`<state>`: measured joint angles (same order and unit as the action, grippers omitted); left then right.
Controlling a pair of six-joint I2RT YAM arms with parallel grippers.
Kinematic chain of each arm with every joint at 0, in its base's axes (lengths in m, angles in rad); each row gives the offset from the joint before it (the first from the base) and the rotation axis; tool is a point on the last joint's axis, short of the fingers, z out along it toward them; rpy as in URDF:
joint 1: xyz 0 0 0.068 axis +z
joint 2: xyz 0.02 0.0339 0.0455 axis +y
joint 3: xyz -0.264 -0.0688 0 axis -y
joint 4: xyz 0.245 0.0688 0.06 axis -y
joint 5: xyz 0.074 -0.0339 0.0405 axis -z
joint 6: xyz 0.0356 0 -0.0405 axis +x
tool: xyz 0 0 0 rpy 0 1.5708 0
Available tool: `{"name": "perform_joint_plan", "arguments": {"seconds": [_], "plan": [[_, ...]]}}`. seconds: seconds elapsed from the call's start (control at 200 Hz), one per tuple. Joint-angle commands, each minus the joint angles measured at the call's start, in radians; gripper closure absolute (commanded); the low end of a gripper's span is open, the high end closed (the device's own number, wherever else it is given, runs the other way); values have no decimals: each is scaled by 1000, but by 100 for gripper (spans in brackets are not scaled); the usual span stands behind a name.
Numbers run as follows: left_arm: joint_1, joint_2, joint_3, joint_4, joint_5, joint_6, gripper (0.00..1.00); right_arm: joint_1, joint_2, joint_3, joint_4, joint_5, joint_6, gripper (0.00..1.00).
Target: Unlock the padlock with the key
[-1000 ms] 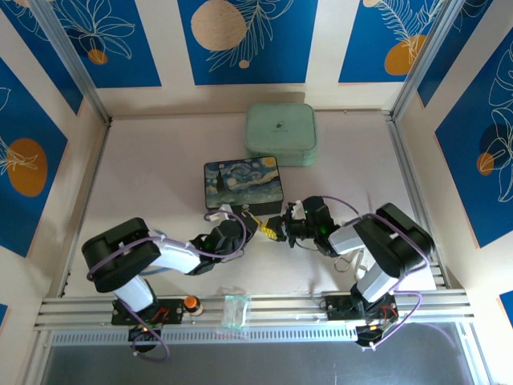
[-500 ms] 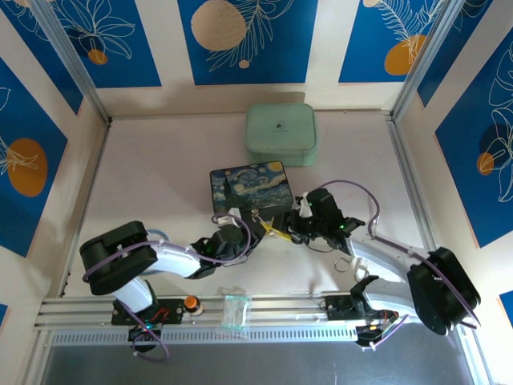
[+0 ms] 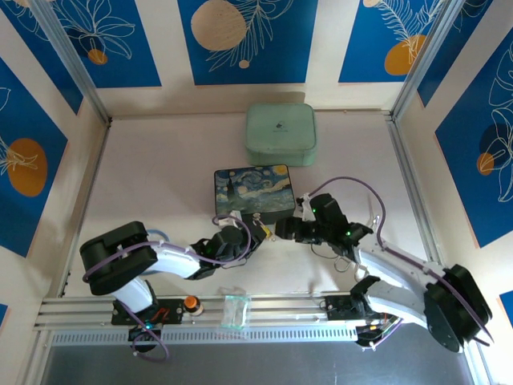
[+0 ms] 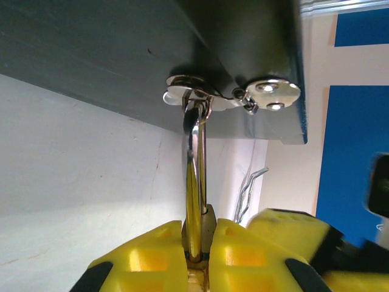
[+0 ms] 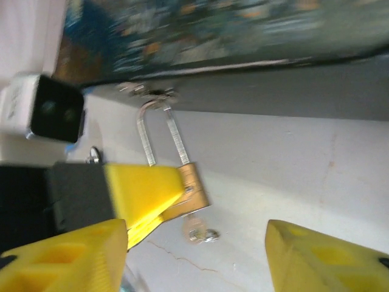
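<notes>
The small brass padlock [image 5: 194, 185] hangs by its silver shackle [image 4: 194, 164] from the hasp [image 4: 188, 96] on the front of the painted tin box [image 3: 251, 190]. My left gripper [image 4: 206, 230] is shut on the padlock's body, one yellow finger [image 5: 143, 185] against its side. The tiny silvery key [image 5: 199, 230], blurred, sticks out of the bottom of the padlock. My right gripper [image 5: 194, 255] is open, its fingers wide apart on either side of the key and not touching it. In the top view both grippers meet in front of the box near the padlock [image 3: 270, 229].
A mint-green case [image 3: 280, 134] lies behind the tin box. A bent wire hook [image 4: 250, 188] lies on the table to the right. An orange button [image 3: 191, 302] and a small clear bag [image 3: 236, 311] sit on the near rail.
The tin box has slid slightly right and toward the near rail. The right arm's elbow has swung out to the right and lower while its gripper stayed by the padlock. My left gripper kept its hold.
</notes>
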<state>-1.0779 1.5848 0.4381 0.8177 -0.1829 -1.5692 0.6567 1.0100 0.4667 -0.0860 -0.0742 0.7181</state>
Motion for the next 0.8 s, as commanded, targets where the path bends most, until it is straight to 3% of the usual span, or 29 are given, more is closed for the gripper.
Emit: {"name": "perform_joint_plan", "arguments": {"seconds": [0.0, 0.09, 0.295, 0.45, 0.595, 0.795], "plan": [[-8, -34, 8, -37, 20, 38, 100, 89, -77, -11, -9, 237, -222, 1], [-8, -91, 41, -206, 14, 72, 100, 96, -69, 23, -56, 237, -303, 0], [6, -170, 45, -312, 13, 105, 100, 187, -27, 9, -11, 221, -412, 28], [15, -197, 78, -394, 36, 137, 100, 290, -38, -54, 98, 307, -453, 40], [15, -213, 63, -373, 30, 121, 100, 362, -20, -64, 134, 431, -510, 42], [16, -231, 65, -361, 44, 125, 100, 412, 48, -75, 210, 448, -586, 45]]}}
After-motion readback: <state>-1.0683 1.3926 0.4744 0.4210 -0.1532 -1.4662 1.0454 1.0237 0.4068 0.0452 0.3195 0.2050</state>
